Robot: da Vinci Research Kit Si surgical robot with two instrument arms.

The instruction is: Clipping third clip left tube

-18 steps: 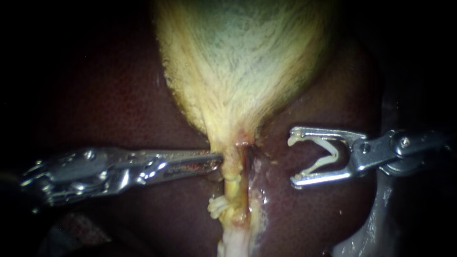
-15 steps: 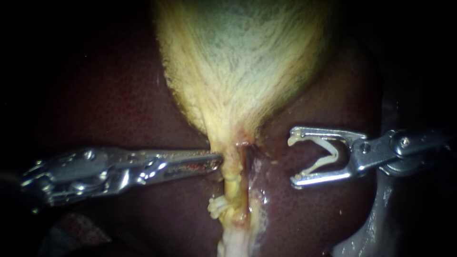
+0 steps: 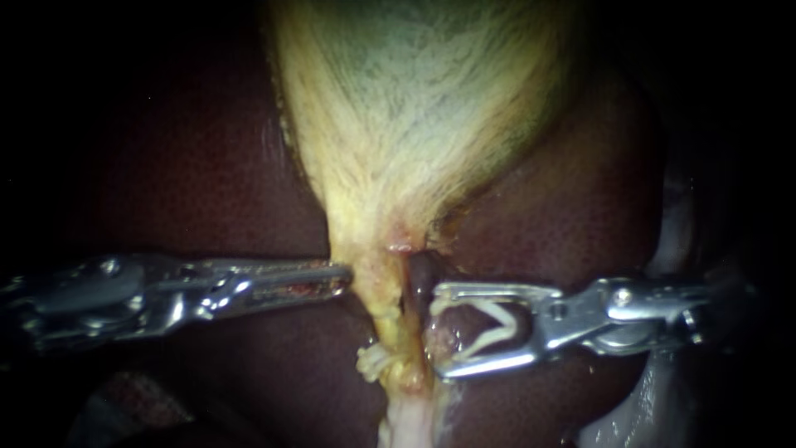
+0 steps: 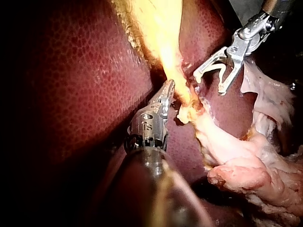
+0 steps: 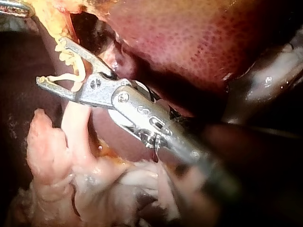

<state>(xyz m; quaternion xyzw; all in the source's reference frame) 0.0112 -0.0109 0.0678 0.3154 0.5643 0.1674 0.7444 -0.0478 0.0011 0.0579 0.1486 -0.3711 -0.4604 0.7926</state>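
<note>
Tissue this soft and slick likely tears: jaws of your left instrument (image 3: 348, 279) clamp the left tube (image 3: 377, 300) under the gallbladder (image 3: 414, 108), so seat the open clip (image 3: 485, 340), held between spread jaws of your right instrument (image 3: 438, 330), squarely across it, gently

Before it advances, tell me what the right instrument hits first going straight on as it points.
Most likely the yellowish tube, just ahead of the right instrument, whose jaws carry an open clip. It would meet the tube above the clips on it. Depth is unclear.
</note>
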